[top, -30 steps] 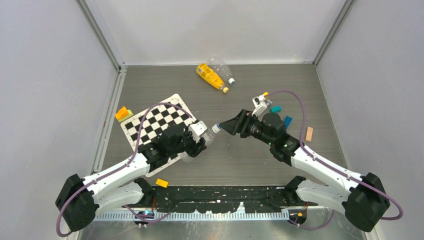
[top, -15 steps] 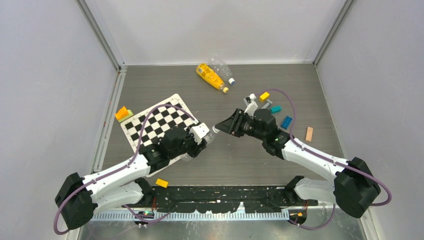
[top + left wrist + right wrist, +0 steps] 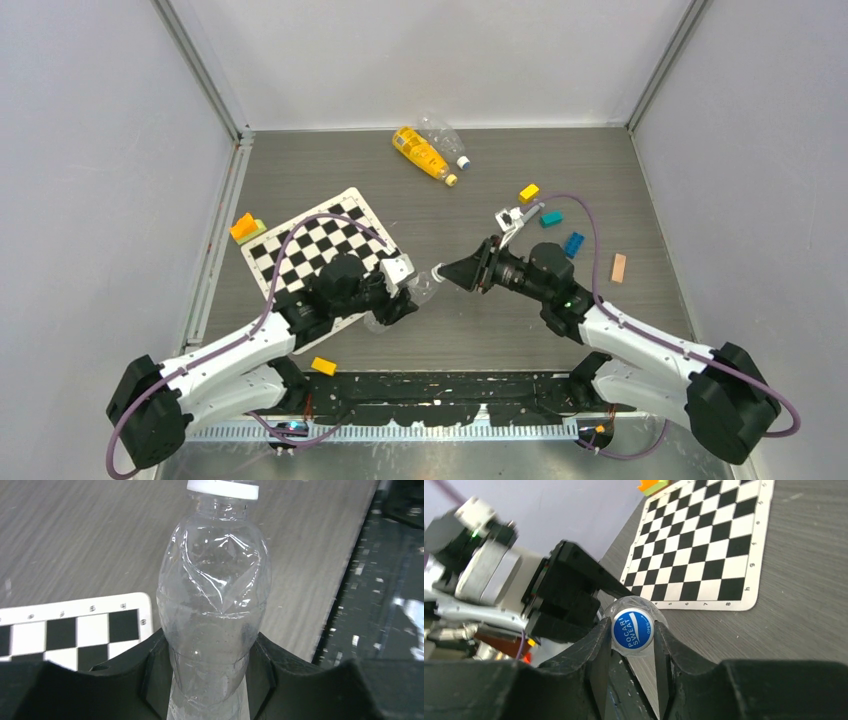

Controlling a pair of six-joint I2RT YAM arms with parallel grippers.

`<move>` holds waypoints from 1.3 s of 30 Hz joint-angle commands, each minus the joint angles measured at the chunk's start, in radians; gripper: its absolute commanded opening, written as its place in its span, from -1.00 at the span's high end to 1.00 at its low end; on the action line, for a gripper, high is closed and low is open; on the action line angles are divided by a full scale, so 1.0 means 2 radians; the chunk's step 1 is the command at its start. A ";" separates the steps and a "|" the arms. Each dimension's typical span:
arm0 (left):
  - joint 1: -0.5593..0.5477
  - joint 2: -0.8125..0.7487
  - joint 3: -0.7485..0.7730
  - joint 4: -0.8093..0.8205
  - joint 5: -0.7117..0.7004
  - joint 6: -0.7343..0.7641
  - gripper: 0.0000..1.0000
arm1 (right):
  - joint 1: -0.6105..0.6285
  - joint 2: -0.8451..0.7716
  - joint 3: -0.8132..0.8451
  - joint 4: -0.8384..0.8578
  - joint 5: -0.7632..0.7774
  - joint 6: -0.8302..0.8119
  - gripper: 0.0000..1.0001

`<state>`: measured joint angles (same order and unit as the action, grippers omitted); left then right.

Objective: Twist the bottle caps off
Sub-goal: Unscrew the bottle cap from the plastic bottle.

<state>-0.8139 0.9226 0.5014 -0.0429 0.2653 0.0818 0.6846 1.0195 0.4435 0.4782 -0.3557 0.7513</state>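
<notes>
— Where's the cap [image 3: 633,628]?
— Mid-frame, pinched by the right gripper [image 3: 632,631]; left gripper [image 3: 209,674] clamps the bottle [image 3: 215,595].
— Risk?
— Thin bottle may crumple and twist along, so nothing unscrews.

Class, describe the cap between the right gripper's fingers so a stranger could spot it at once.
Beside the checkerboard mat's right corner the left gripper holds a clear bottle. Its cap sits between the right gripper's fingers. Its blue top reads Pocari Sweat in white; the yellow cap and the pale cap lie near the far wall.
</notes>
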 commanded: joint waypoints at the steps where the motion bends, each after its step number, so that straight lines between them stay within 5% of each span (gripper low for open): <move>1: 0.023 0.002 0.041 0.003 0.169 -0.014 0.99 | 0.001 -0.042 -0.034 0.038 -0.048 -0.100 0.99; 5: 0.033 0.009 0.049 0.008 0.297 -0.016 0.95 | 0.001 -0.066 -0.062 0.068 -0.111 -0.122 0.99; 10: 0.032 0.002 0.051 0.013 0.285 -0.019 0.95 | 0.001 -0.096 -0.075 0.103 -0.036 -0.080 0.84; 12: 0.033 0.000 0.059 -0.005 0.258 -0.013 0.94 | 0.001 -0.095 -0.080 0.117 -0.015 -0.065 0.38; 13: 0.033 -0.001 0.061 -0.013 0.238 -0.010 0.94 | 0.001 -0.096 -0.071 0.095 -0.011 -0.064 -0.11; 16: 0.033 0.002 0.059 -0.031 0.167 -0.002 0.92 | 0.001 -0.094 -0.021 0.021 -0.011 -0.052 -0.61; 21: 0.033 0.011 0.054 -0.031 0.083 -0.001 0.91 | 0.001 -0.097 0.025 -0.090 0.057 -0.034 -0.67; 29: 0.020 0.014 0.038 -0.009 -0.037 -0.005 0.93 | 0.001 -0.039 0.075 -0.112 0.080 0.037 -0.65; 39: -0.009 0.003 0.025 0.001 -0.107 0.015 0.94 | 0.001 0.044 0.113 -0.104 0.056 0.072 -0.15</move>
<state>-0.8223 0.9466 0.5579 -0.1013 0.1291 0.0868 0.6861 1.0801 0.6182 0.2314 -0.2184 0.8490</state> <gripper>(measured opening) 0.486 0.601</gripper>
